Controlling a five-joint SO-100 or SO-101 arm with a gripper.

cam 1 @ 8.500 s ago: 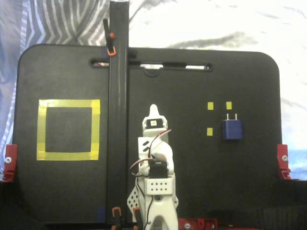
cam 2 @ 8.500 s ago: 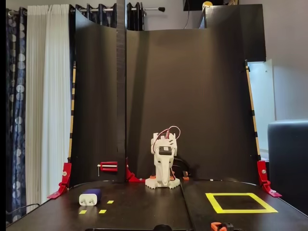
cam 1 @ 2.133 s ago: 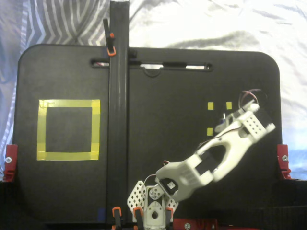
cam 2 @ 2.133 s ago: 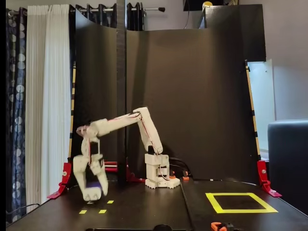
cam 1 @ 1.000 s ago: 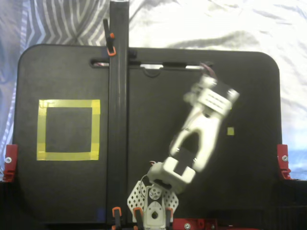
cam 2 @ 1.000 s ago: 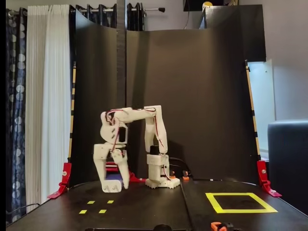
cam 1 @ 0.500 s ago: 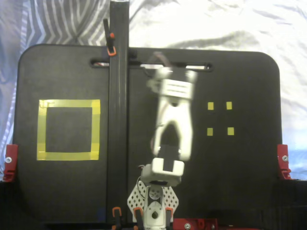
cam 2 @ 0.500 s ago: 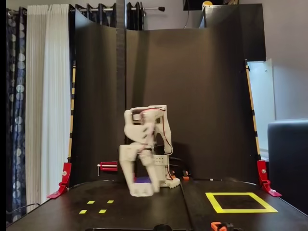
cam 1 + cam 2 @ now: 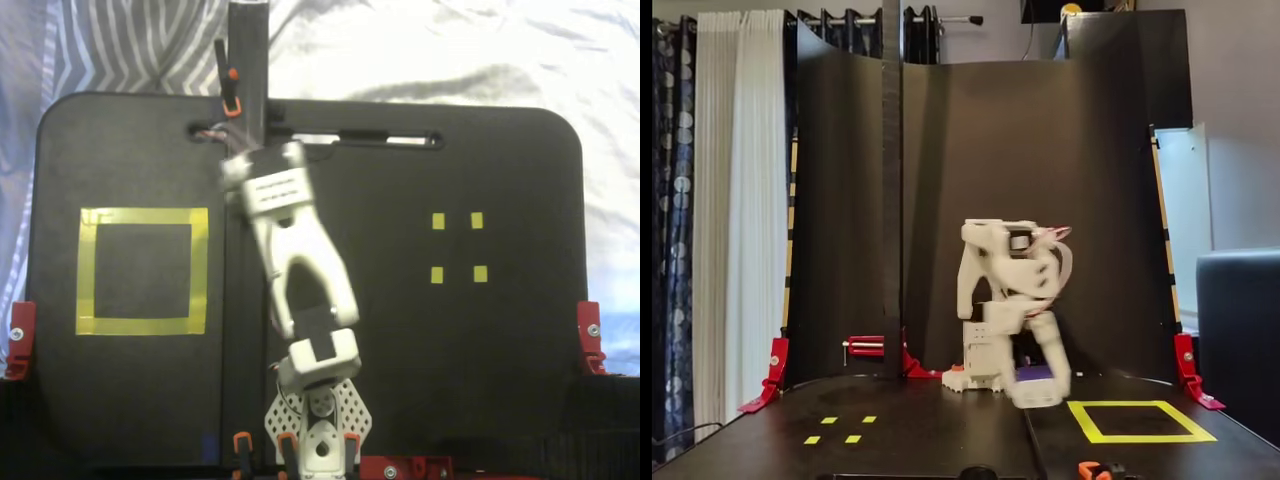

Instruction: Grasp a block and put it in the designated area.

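In the side-on fixed view, the white plastic pincer point(image 9: 1040, 385) hangs blurred above the black table point(image 9: 940, 440), closed on the dark blue block point(image 9: 1033, 373), just left of the yellow tape-outlined designated area point(image 9: 1140, 421), while the top-down fixed view hides the block beneath the arm.

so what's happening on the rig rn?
The white arm is mid-swing, carrying the navy block in its gripper, blurred by motion. In a fixed view from the front, the gripper hangs low beside the yellow tape square, not yet over it. The block is not released. The four small yellow tape marks, seen from above, are uncovered.
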